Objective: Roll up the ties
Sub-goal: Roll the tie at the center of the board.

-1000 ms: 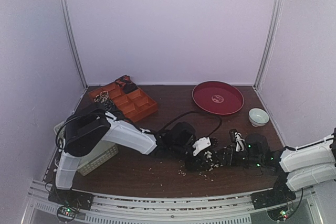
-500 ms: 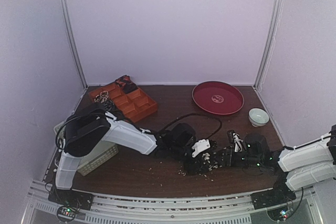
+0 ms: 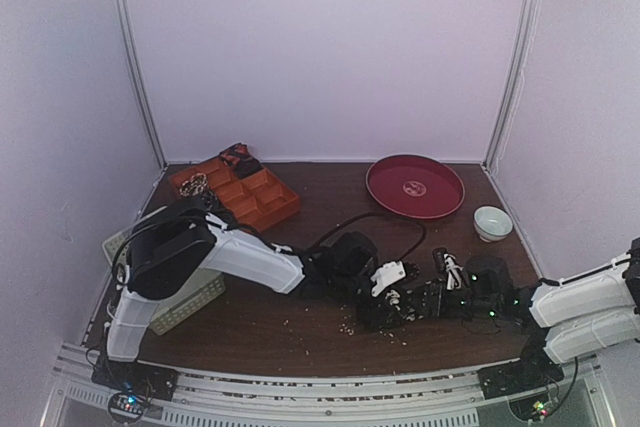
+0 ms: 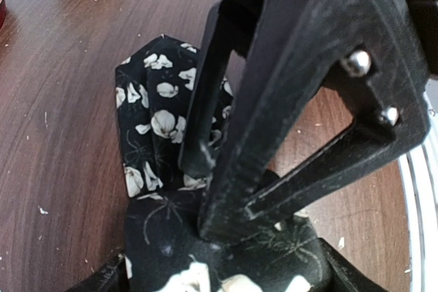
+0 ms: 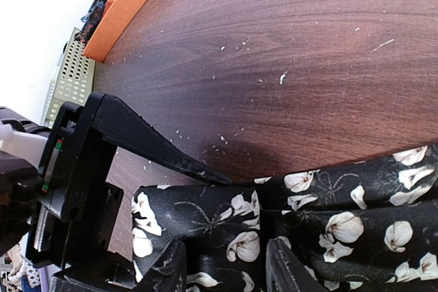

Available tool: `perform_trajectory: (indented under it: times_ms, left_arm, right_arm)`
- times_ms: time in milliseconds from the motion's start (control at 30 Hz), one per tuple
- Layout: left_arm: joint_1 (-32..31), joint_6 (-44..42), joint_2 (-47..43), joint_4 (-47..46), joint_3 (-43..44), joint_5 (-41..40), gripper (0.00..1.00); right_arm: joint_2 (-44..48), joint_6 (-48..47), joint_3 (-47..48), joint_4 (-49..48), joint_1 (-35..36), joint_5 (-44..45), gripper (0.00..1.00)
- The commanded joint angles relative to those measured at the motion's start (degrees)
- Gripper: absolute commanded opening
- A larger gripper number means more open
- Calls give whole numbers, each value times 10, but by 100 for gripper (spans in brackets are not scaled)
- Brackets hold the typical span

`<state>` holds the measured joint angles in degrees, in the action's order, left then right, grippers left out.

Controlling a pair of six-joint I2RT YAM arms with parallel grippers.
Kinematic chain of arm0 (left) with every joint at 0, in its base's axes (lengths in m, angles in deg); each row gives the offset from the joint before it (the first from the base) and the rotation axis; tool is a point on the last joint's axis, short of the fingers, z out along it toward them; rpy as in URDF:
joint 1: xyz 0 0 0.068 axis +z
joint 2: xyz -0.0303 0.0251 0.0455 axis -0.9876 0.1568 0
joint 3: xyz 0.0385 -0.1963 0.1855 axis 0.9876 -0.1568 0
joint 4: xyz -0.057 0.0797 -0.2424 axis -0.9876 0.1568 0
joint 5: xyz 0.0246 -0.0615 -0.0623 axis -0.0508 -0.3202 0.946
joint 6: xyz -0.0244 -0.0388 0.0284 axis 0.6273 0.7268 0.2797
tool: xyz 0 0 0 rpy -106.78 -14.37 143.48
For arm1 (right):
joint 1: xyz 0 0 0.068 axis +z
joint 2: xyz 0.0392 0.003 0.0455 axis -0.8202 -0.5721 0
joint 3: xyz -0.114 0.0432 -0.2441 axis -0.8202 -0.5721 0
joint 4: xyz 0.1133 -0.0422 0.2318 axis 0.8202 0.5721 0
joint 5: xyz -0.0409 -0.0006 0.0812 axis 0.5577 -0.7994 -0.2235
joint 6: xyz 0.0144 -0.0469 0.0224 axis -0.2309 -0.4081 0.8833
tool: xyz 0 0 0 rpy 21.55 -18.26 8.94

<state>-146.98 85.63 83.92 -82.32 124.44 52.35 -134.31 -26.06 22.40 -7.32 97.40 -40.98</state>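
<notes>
A black tie with white flowers lies on the brown table between my two grippers. In the left wrist view the tie is partly folded, and its bunched end fills the gap of my left gripper. The right gripper's fingers press down on the fold from above. In the right wrist view the tie runs between my right gripper's two fingers, with a left finger beside it. In the top view the left gripper and right gripper meet tip to tip.
An orange compartmented tray at the back left holds coiled ties, with a reddish one behind it. A red round plate and a small bowl are at the back right. A white slatted basket is at the left. Crumbs lie near the tie.
The left gripper has moved slightly right toward the right gripper. The tie has stayed between them and looks a little more bunched.
</notes>
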Motion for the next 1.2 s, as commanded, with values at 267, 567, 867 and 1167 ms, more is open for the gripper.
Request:
perform_trajectory:
  times_ms: [267,567,867,1167]
  left_arm:
    - [-3,9,22,-3,38,39,55]
    - [-7,-10,4,10,10,48,44]
    - [-5,1,-91,0,-84,-21,69]
    - [-5,88,-237,-44,-249,-133,72]
  right_arm:
    - [-23,5,-7,-5,-5,-18,43]
    - [-53,13,-11,-46,-11,-67,40]
    - [-113,47,-16,-130,-8,-103,40]
    - [-172,91,13,-184,34,-95,39]
